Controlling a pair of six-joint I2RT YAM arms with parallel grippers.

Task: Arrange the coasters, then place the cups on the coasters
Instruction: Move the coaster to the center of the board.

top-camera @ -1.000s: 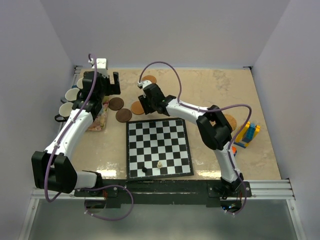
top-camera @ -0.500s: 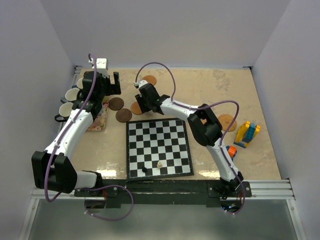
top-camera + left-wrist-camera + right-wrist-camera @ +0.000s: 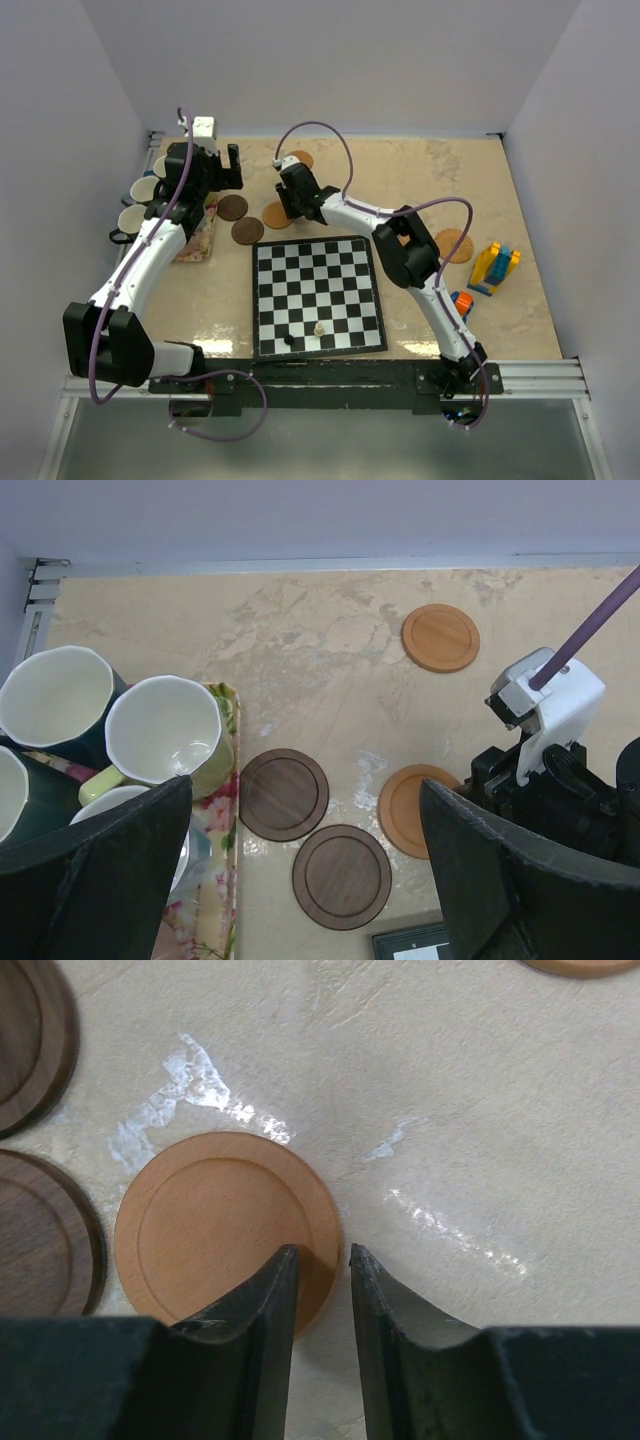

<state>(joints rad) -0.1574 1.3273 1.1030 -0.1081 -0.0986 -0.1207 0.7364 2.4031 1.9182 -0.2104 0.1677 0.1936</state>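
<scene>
Right wrist: round, smooth wooden coaster [image 3: 225, 1225]

Bright, even light from above.
We see white glare patches on the glossy table [image 3: 205, 1075] and only soft, faint shadows.

So there's a black-and-white chessboard [image 3: 318, 296] sitting near the front of the beige marbled table [image 3: 420, 170], with one black pawn [image 3: 289, 339] and one white pawn [image 3: 319, 328] on its near rows. Floral mat [image 3: 196, 243] far left, colourful toy blocks [image 3: 495, 268] off right.
</scene>
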